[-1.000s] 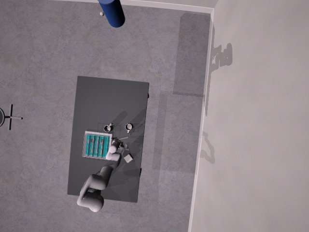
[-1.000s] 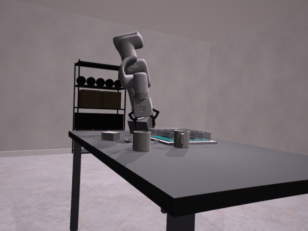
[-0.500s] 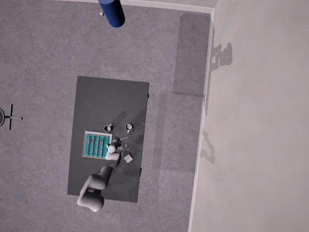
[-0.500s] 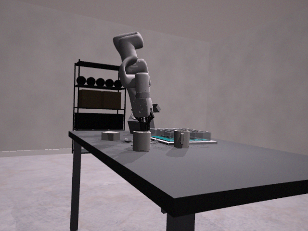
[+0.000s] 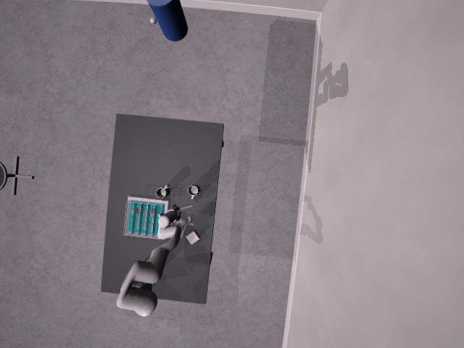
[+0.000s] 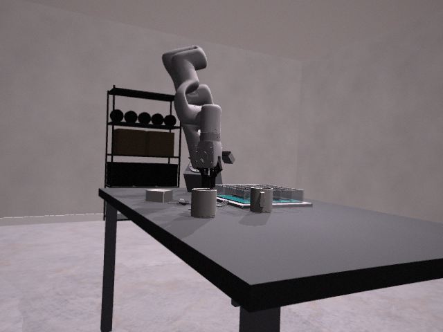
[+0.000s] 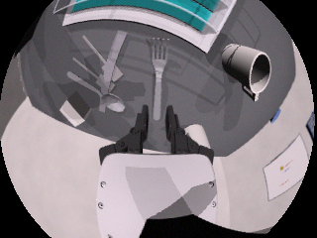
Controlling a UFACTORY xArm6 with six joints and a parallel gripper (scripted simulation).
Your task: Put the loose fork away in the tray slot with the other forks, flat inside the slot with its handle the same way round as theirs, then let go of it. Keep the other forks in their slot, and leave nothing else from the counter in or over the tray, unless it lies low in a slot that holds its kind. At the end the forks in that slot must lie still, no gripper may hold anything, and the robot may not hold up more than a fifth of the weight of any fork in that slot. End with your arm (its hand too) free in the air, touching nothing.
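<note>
The loose fork (image 7: 158, 79) lies flat on the table, its tines toward the tray (image 7: 135, 24) (image 5: 126, 225) (image 6: 288, 195) and its handle end toward me. My gripper (image 7: 157, 112) (image 5: 175, 214) (image 6: 208, 179) is low over the handle end. Its fingers stand partly closed on either side of the handle, with a gap on each side. The tray has teal slots with dark cutlery lying in them; I cannot tell which slot holds the forks.
A spoon (image 7: 113, 102) and a knife (image 7: 114, 59) lie left of the fork. Two mugs (image 5: 162, 192) (image 5: 193, 190) (image 6: 203, 203) (image 6: 261, 199) stand near the tray, one of them on the right in the wrist view (image 7: 248, 66). A small box (image 5: 192, 237) (image 6: 159, 195) sits beside the arm.
</note>
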